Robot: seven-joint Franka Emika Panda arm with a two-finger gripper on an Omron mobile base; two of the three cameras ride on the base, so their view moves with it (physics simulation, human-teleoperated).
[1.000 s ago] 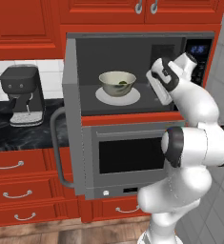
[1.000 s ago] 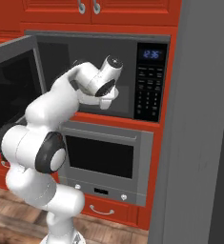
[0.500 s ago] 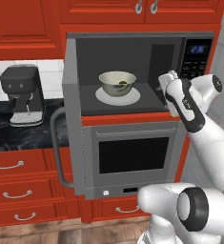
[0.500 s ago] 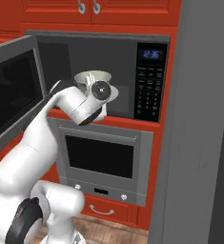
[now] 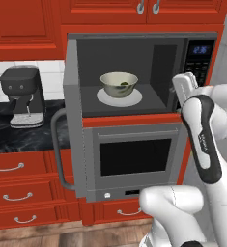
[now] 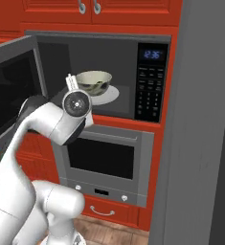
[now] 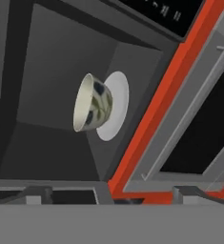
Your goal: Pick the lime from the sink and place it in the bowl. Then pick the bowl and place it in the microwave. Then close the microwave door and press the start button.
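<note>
The microwave [image 5: 134, 43] stands open. Inside it the pale bowl [image 5: 119, 84] sits on a white plate [image 5: 103, 98], also visible as the bowl [image 6: 94, 80] and the bowl [image 7: 90, 103]. A dark green patch inside the bowl is the lime [image 5: 124, 85]. The microwave door [image 6: 11, 91] is swung wide to the left, and its edge and handle [image 5: 57, 147] face me. My gripper [image 7: 113, 195] is open and holds nothing. It hangs in front of the opening and points at the bowl from a distance. The hand [image 5: 183, 88] is out in front of the cavity, away from the keypad [image 6: 149, 93].
A grey oven [image 5: 134, 155] with a dark window sits right under the microwave. A black coffee machine [image 5: 22, 95] stands on the dark counter [image 5: 18, 140] at left. A tall grey panel [image 6: 205, 119] borders the right side. Red drawers fill the space below.
The empty hand has drawn back out of the microwave cavity, away from the bowl. The bowl, plate and door have stayed where they were.
</note>
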